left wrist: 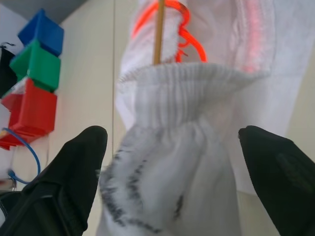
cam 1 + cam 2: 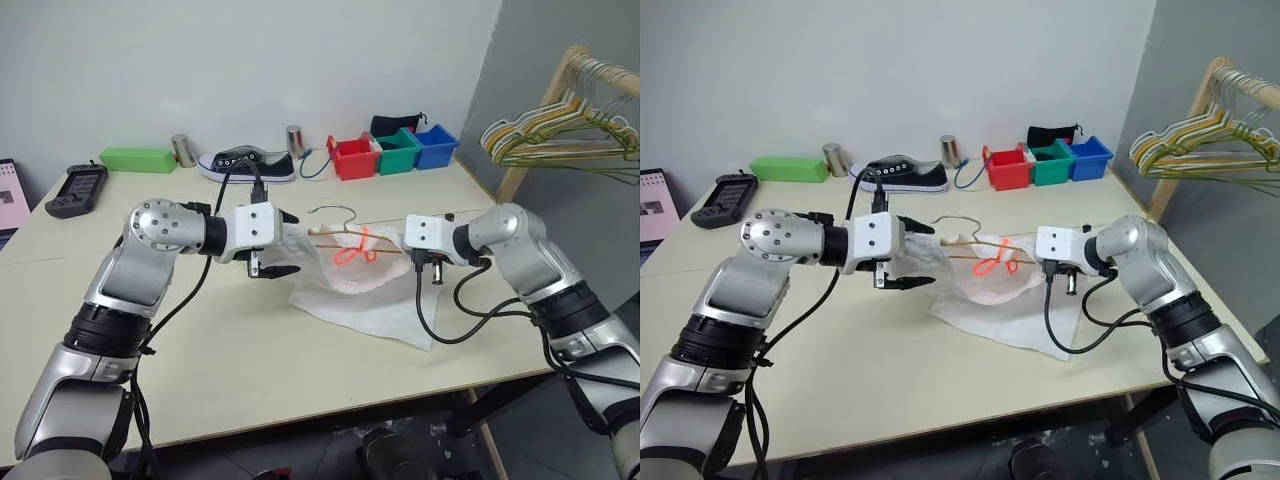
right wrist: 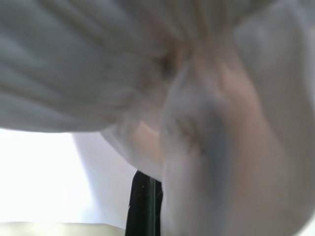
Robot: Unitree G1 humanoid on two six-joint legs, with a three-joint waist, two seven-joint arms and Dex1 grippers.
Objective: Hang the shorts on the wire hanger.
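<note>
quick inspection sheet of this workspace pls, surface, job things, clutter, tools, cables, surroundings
surface: pale table, bare in front.
job's things: white shorts draped over the wire hanger, lower part lying on the table.
clutter: sneaker, green box, two metal cans, red, green and blue bins, black handheld device.
grippers: left tool open, waistband between its fingers; right tool shut on the shorts.
cables: black cables loop from both wrists; blue cord by the bins.
surroundings: wooden rack of hangers on the right.
</note>
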